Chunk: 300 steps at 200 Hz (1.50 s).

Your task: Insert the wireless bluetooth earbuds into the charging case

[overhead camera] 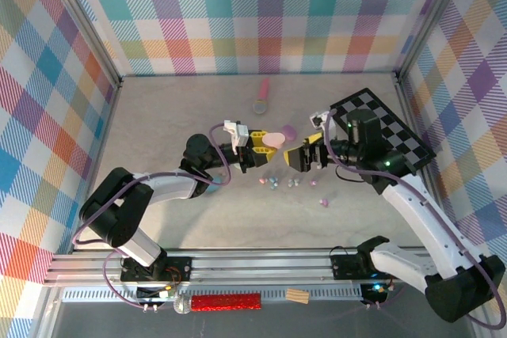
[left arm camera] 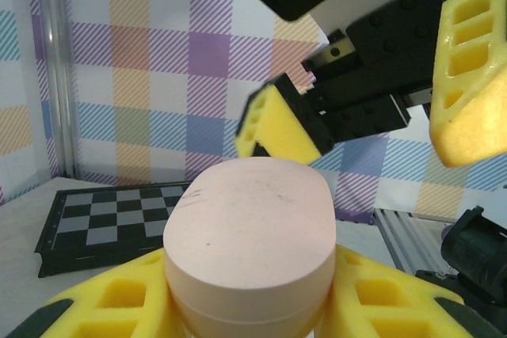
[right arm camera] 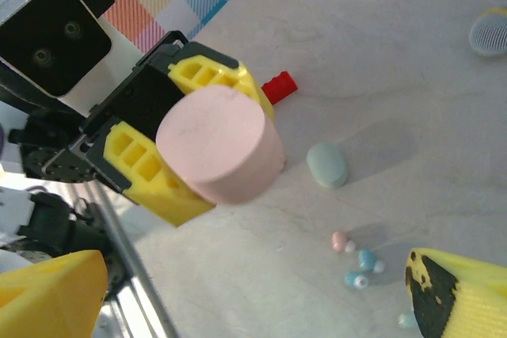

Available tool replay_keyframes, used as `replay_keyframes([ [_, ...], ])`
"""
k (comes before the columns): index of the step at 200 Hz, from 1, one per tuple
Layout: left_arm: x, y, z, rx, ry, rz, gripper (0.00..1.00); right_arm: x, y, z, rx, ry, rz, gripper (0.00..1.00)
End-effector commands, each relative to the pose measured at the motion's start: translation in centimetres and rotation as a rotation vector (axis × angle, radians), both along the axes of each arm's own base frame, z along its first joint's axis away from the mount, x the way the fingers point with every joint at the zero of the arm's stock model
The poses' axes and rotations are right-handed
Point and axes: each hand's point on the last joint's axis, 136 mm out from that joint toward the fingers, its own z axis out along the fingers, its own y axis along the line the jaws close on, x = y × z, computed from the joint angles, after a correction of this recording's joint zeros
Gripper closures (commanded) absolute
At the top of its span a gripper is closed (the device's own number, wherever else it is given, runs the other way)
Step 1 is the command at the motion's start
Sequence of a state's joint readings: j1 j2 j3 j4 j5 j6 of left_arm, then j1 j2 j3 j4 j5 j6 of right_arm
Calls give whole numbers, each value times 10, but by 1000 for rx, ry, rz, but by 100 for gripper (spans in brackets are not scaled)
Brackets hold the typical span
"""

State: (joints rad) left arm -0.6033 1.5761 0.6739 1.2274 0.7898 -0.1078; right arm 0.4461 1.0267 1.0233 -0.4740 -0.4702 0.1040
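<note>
Above table [overhead camera: 158, 132], left pincer [overhead camera: 263, 142] clamped on pink case [overhead camera: 274, 140]; right pincer [overhead camera: 306, 150] gaping wide, empty.

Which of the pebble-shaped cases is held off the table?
The pale pink case, clamped in the left claw; the mint case and the purple case lie loose on the table.

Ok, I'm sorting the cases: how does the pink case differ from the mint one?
The pink case is clamped in the left end effector; the mint case lies free on the table. The pink case is pale pink, the mint case pale green. Both are smooth, rounded pastel pebbles.
</note>
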Motion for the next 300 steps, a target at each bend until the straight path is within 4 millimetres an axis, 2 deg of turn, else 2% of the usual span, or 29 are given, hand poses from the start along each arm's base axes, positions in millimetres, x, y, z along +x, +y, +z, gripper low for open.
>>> replay_keyframes([
  [1, -10, 3, 3, 5, -36, -34, 66, 16, 5, 5, -105, -149, 12, 3],
  [30, -13, 5, 7, -2, -46, -32, 66, 24, 17, 0, -118, -135, 20, 3],
  [55, -16, 6, 9, -1, -49, -38, 66, 30, 18, -8, -147, -126, -6, 3],
  [124, -19, 8, 5, 17, -48, -35, 66, 44, 14, 9, -76, -146, -114, 5],
  [198, -24, 13, 3, 29, -55, -25, 66, 58, 21, 13, -47, -100, -152, 6],
  [215, -22, 14, 0, 33, -49, -6, 65, 53, 23, 17, -35, -106, -123, 4],
  [241, -15, 19, -6, 37, -42, 31, 65, 32, 26, 27, 24, -128, -49, 3],
  [266, -3, 33, -4, 31, -35, 95, 66, 22, 11, 37, 73, -150, -125, 2],
  [282, 2, 42, -6, 54, -27, 126, 66, 20, -3, 33, 106, -130, -209, 3],
  [300, 1, 48, -6, 92, -41, 151, 65, 18, -14, 13, 126, -54, -294, 3],
])
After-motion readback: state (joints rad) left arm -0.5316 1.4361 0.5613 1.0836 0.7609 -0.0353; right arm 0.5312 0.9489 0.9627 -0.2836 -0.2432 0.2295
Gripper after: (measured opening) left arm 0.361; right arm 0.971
